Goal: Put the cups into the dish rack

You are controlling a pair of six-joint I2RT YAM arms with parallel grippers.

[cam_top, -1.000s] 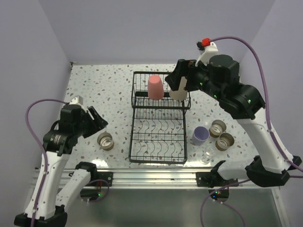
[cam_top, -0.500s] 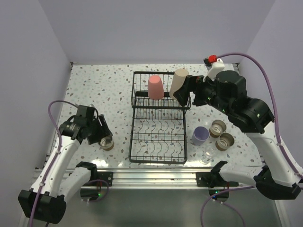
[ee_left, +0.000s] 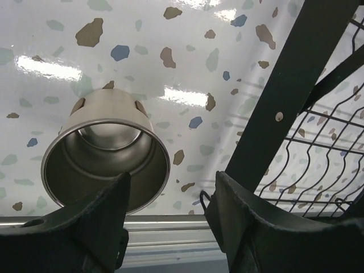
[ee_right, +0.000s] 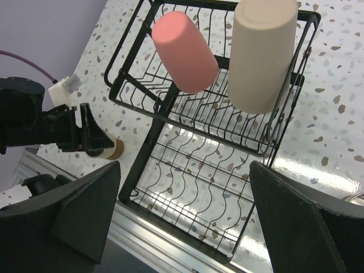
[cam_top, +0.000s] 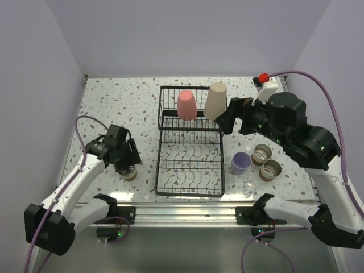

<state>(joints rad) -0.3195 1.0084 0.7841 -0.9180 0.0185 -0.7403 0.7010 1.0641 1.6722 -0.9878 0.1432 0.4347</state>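
The black wire dish rack (cam_top: 190, 170) stands mid-table. A pink cup (cam_top: 187, 105) and a tall beige cup (cam_top: 216, 100) stand upside down in its raised basket; both show in the right wrist view, pink (ee_right: 185, 51) and beige (ee_right: 261, 54). My right gripper (cam_top: 226, 120) is open and empty just right of the beige cup. My left gripper (cam_top: 126, 162) is open, low over a tan-brown cup (cam_top: 129, 172) left of the rack. In the left wrist view one finger (ee_left: 96, 222) overlaps that cup's rim (ee_left: 105, 156). A lavender cup (cam_top: 240, 163), two tan-brown cups (cam_top: 262, 153) (cam_top: 271, 169) and a clear glass (cam_top: 248, 187) stand right of the rack.
The rack's black frame bar (ee_left: 296, 96) is close to the right of my left gripper. The metal rail (cam_top: 187, 213) runs along the table's near edge. Purple walls close the back and sides.
My right gripper let go of the beige cup, left it in the basket and drew back right. My left arm swung down and right to the tan-brown cup.
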